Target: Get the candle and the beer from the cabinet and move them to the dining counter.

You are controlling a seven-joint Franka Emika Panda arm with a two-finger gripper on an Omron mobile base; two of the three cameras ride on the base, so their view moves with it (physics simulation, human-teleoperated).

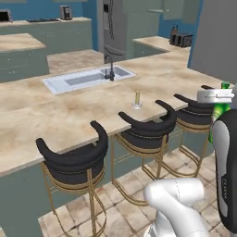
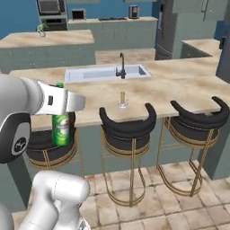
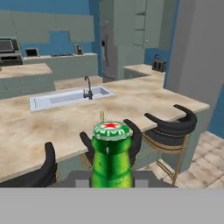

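My gripper (image 1: 218, 99) is shut on the beer (image 1: 221, 110), a green bottle held upright in front of the dining counter (image 1: 69, 111), above the stools. In the right base view the gripper (image 2: 61, 104) grips the beer (image 2: 60, 128) around its upper part, and the green label shows below. The hand view looks down on the beer's cap (image 3: 111, 131), with the counter (image 3: 52, 122) beyond it. The candle (image 1: 137, 99) stands in its small dish near the counter's front edge, and also appears as the candle (image 2: 122, 99) and the candle (image 3: 101, 116).
Three black-backed stools (image 1: 74, 157) (image 1: 143, 129) (image 1: 194, 113) line the counter's near side. An inset sink (image 1: 88, 78) with a black faucet (image 1: 110, 69) lies behind the candle. Grey-green wall cabinets (image 3: 52, 26) hang on the far wall. A grey wall (image 1: 215, 37) stands at the right.
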